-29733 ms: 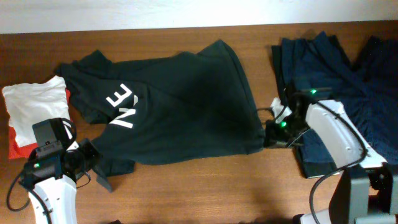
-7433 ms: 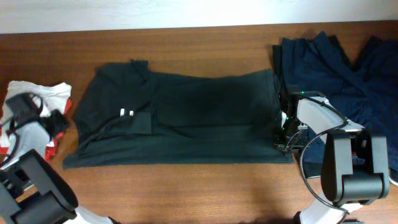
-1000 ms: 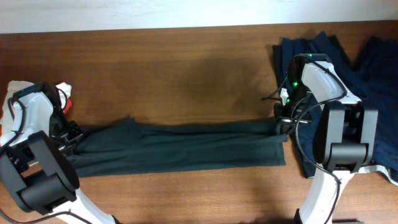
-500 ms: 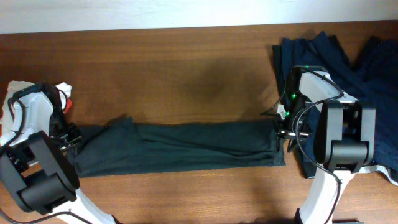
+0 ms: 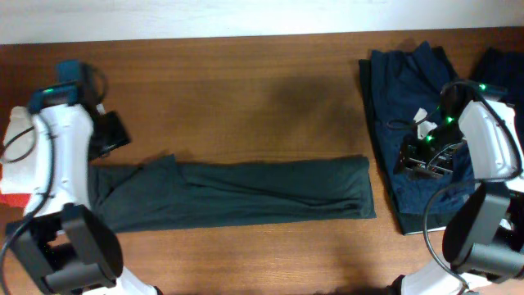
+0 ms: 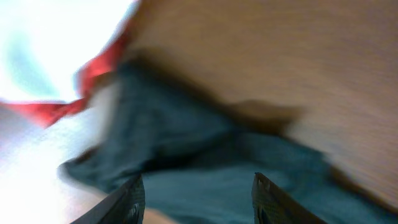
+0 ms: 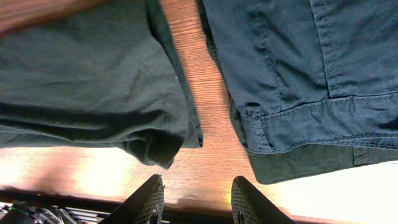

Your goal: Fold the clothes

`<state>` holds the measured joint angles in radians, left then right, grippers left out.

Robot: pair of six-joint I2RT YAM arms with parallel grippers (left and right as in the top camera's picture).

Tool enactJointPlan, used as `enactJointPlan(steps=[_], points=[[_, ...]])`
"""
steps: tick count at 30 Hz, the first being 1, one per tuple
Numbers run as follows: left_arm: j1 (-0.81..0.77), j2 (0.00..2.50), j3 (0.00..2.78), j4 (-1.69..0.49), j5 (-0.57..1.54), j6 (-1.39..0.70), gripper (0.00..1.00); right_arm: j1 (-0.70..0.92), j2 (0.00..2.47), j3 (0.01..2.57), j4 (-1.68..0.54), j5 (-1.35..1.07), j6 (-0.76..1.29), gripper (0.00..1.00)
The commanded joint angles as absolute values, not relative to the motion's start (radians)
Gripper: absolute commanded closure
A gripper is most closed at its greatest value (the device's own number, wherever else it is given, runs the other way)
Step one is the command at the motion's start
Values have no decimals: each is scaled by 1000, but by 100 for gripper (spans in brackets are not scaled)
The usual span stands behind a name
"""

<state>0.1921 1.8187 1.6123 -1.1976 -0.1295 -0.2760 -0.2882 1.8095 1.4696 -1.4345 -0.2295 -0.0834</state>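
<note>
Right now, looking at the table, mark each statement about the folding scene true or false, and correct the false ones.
1. The black T-shirt lies as a long narrow strip. True.
2. The right fingers are clamped on its end. False: they are open and hold nothing.
3. White lettering shows on the shirt. False: none is visible.
4. Bare table shows between the shirt and the navy garment. True.
5. The left fingers are open. True.

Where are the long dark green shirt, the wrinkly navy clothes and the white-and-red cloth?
Long dark green shirt (image 5: 246,192): overhead view, its middle.
Wrinkly navy clothes (image 5: 389,98): overhead view, left half.
White-and-red cloth (image 5: 12,156): overhead view, white part.
</note>
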Motion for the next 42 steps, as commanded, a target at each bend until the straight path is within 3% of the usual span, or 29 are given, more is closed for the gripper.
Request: enactJointPlan(steps=[1,12,19,21,23,27,35,42], points=[[93,1874,1618,-1171,-68,-261,45,-286,1790,1474,-1435,-252,-97,60],[-9,2112,1618,-1134,-70,-261,43,-286,1790,1473,-1435,-259,-97,60],[-13,2134,1617,-1127,-67,-260,42,-286,1790,1473,-1435,-259,-97,60],[-15,2134,1607,-1129,-72,-260,50,-286,1790,1473,-1435,-258,-97,60],[-15,2134,1591,-1127,-78,-260,75,-286,1790,1473,-1436,-258,-97,60],[-15,2133,1583,-1130,-78,-260,100,-286,1790,1473,-1435,-258,-97,60],[-41,2054,1697,-1301,-62,-260,100,-286,1790,1473,-1435,-258,-97,60],[-192,2004,1666,-1427,-40,-260,100,-286,1790,1473,-1435,-258,-97,60]])
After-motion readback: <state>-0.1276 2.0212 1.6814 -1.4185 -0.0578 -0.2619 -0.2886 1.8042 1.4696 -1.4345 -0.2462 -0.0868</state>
